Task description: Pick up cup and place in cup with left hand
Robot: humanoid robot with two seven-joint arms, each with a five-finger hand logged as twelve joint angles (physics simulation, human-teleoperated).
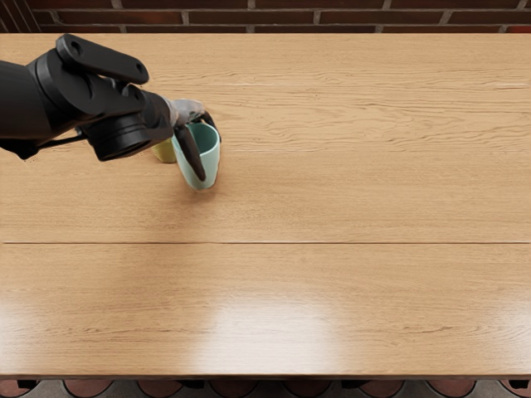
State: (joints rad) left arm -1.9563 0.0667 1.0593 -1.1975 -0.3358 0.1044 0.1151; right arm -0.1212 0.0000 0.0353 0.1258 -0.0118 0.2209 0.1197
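Our left hand [187,114] grips the mint cup [211,161]; we should raise it clear, keeping it upright, before easing towards the yellow cup [165,153] at nine o'clock.

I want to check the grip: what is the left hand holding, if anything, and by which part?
The left hand appears to hold the pale mint-green tapered cup by its upper wall, dark fingers at its near and far sides.
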